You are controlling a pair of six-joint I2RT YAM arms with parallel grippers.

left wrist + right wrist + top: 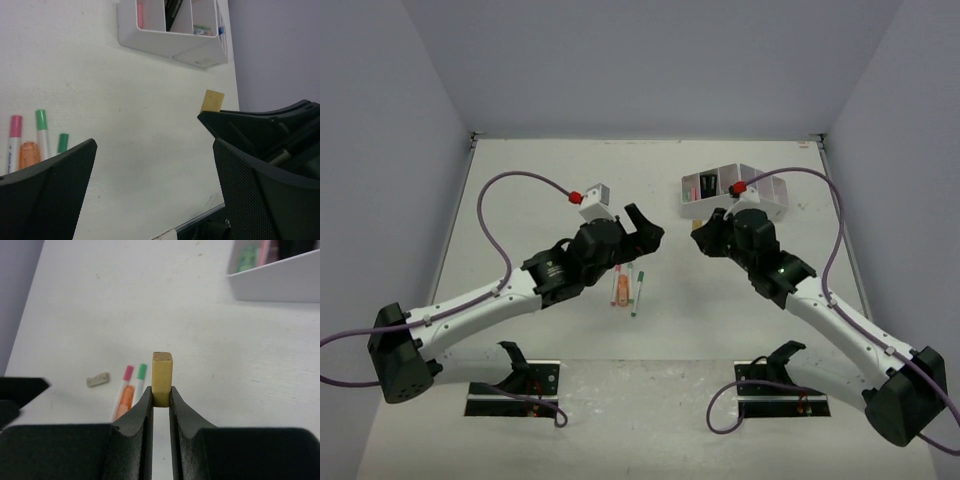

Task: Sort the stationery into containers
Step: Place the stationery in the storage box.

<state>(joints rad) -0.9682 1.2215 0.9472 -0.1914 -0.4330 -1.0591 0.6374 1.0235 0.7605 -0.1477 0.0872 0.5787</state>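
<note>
Right gripper (pixel 161 392) pinches tan block (pixel 162 371), maybe eraser; left gripper (pixel 152 145) jaws wide apart.

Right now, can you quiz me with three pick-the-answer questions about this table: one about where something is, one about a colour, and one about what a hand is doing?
1. Where is the white organizer?
A) far side, on the right
B) between the arm bases
C) far left corner

2. What colour is the block in the right hand?
A) blue
B) tan-yellow
C) black

3. How is the left hand?
A) shut on a pen
B) shut on an eraser
C) open and empty

Answers:
1 A, the top view shows it far back on the right.
2 B, the right wrist view shows it tan-yellow.
3 C, the left wrist view shows it gaping wide with nothing in it.
</note>
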